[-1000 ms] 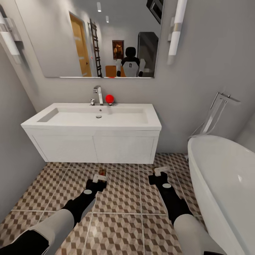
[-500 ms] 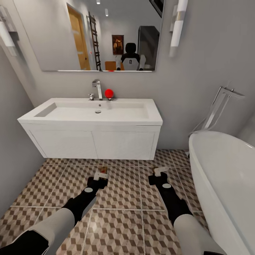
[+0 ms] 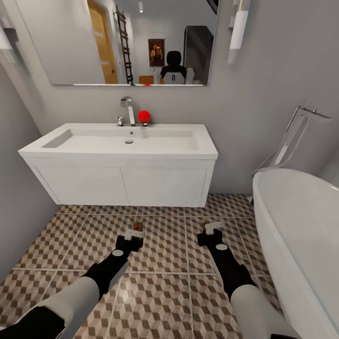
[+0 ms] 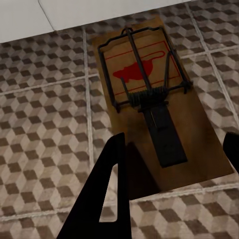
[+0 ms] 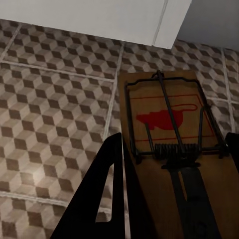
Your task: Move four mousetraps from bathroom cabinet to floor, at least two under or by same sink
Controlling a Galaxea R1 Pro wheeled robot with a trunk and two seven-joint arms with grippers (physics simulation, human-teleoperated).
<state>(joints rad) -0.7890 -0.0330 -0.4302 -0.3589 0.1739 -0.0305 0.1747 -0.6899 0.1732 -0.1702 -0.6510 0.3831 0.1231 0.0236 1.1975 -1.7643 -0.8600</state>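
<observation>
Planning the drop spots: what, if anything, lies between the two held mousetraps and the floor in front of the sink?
Nothing visible. Each end effector, left and right, holds a mousetrap over bare bathroom floor before the sink.

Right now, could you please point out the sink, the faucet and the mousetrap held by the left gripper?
sink (image 3: 61, 149): head view, front left rim.
faucet (image 3: 127, 102): head view, chrome spout.
mousetrap (image 4: 149, 64): left wrist view, red mouse print on its board.
</observation>
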